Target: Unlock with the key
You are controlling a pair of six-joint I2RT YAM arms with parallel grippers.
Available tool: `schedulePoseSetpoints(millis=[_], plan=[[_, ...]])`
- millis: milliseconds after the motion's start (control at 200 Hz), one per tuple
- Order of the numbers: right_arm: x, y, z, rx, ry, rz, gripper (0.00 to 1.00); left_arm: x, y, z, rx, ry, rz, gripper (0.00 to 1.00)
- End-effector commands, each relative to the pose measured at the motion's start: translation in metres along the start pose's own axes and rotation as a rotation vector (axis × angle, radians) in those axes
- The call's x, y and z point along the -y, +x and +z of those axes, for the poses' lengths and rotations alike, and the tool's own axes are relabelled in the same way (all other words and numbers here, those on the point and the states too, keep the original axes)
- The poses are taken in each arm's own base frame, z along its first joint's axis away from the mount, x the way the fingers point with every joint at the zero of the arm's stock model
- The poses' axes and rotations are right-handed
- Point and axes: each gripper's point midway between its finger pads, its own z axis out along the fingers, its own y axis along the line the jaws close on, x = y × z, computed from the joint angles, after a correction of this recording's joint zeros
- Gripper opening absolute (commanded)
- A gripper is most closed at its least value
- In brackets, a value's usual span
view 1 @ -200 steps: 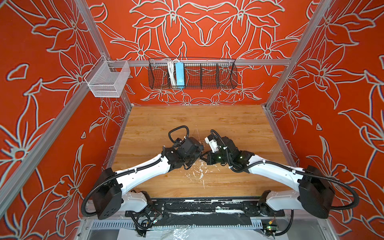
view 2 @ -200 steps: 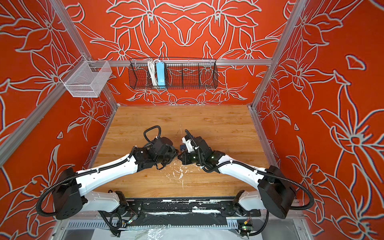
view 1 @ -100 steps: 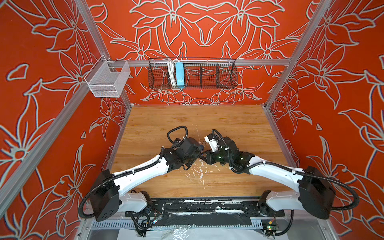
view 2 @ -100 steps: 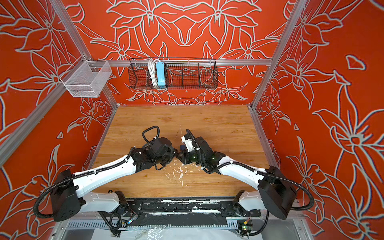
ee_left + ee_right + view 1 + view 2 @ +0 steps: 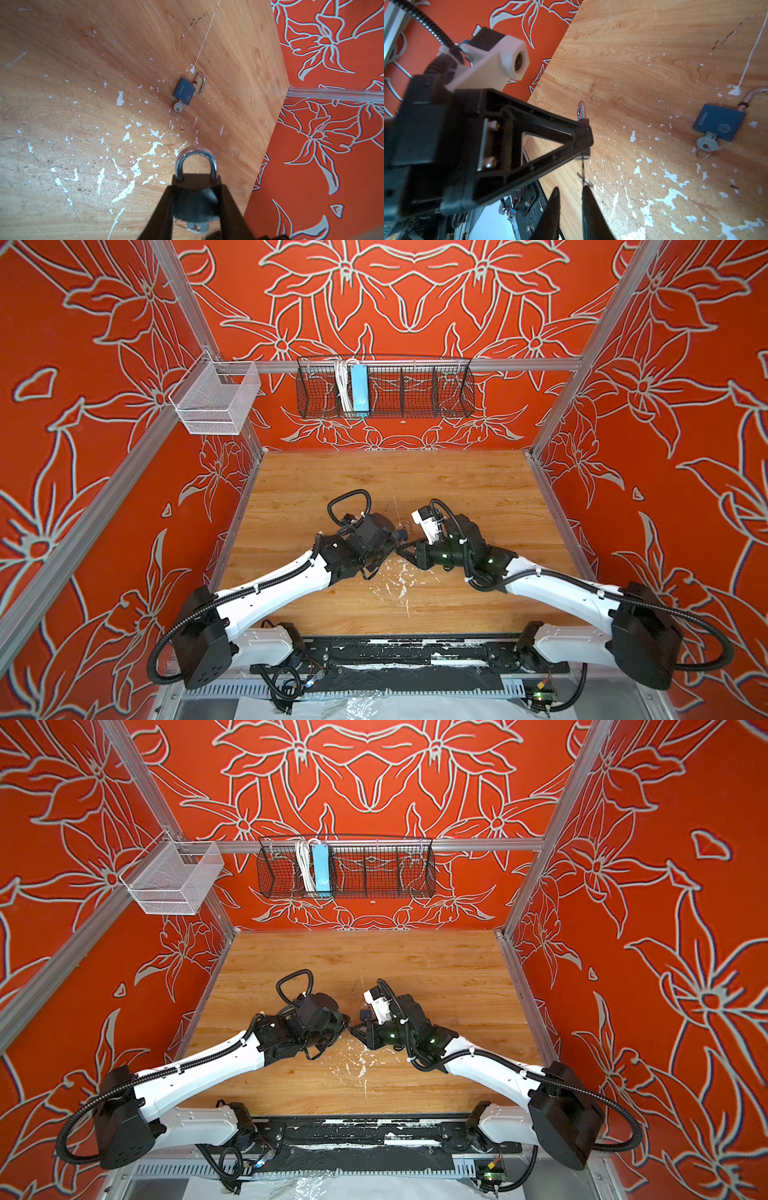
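Left wrist view: the left gripper (image 5: 195, 185) pinches a dark padlock (image 5: 193, 204) by the narrow edges of its body, one black finger on each side. The lock's closed silver steel shackle (image 5: 196, 154) sticks out past the fingertips. A small silver key (image 5: 197, 225) sits in the keyhole at the body's opposite end.

Beyond it, a blue square padlock (image 5: 184, 94) lies flat on the scuffed, paint-flecked wooden table (image 5: 83, 62) — its metal hoop (image 5: 200, 81) swung open, a second key (image 5: 178, 107) with a thin ring in its keyhole.

In the right wrist view the dark padlock appears edge-on, and the small silver key hangs from it with a wire ring at its end. The right gripper (image 5: 570, 189) has its two black fingers (image 5: 589, 207) a narrow gap apart, with nothing between them. One fingertip sits right at that ring — whether it touches cannot be told.

In both top views the two grippers meet tip to tip over the middle of the table, with the blue square padlock just behind them.
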Motion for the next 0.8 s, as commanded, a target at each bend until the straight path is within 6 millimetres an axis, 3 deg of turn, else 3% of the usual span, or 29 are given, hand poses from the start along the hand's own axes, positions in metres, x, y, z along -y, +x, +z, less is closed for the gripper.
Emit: schedulePoseSetpoints(millis=[0,370,575,796], plan=[[0.003,0.002,0.006,-0.003,-0.012,0.037,0.17,0.007,-0.009,-0.009,0.031,0.025,-0.003,0.00],[-0.001,-0.013,0.010,0.036,-0.008,0.010,0.05,0.014,0.002,-0.013,-0.027,0.064,-0.002,0.00],[-0.005,-0.024,0.014,0.052,-0.010,0.000,0.03,0.022,0.012,-0.014,-0.060,0.091,0.005,0.00],[-0.002,-0.017,0.008,0.035,0.010,-0.016,0.04,0.016,-0.008,-0.018,0.046,0.058,0.014,0.00]])
